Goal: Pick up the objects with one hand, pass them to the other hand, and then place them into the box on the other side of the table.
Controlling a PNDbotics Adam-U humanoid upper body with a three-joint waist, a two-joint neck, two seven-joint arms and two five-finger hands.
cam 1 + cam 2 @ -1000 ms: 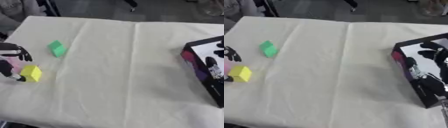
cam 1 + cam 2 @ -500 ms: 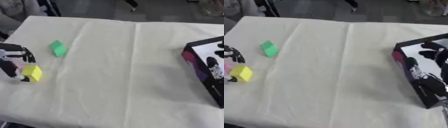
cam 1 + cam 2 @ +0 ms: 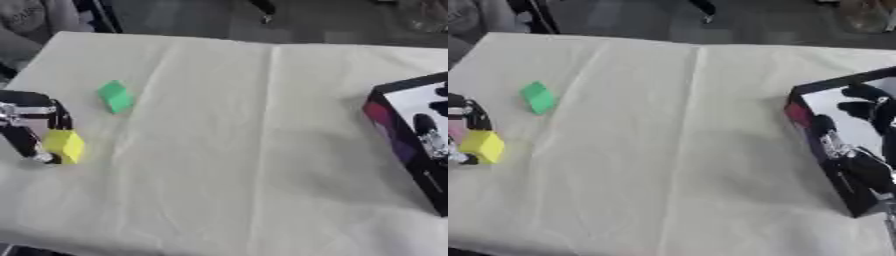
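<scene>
The left hand [image 3: 31,122] has closed in on the yellow block [image 3: 66,145] at the table's left edge; its fingers now pinch it, so the pick-up looks begun. The green block [image 3: 115,96] lies untouched nearby. The right hand [image 3: 868,167] hovers above the box [image 3: 398,145] at the right edge, fingers unclear. A cream cloth [image 3: 262,125] covers the table; dark floor lies beyond.

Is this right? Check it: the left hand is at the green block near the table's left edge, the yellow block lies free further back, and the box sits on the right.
Not quite: the colours are swapped. The left eye view shows the left hand at the yellow block near the table's left edge, while the green block lies free further back. The box does sit on the right.
</scene>
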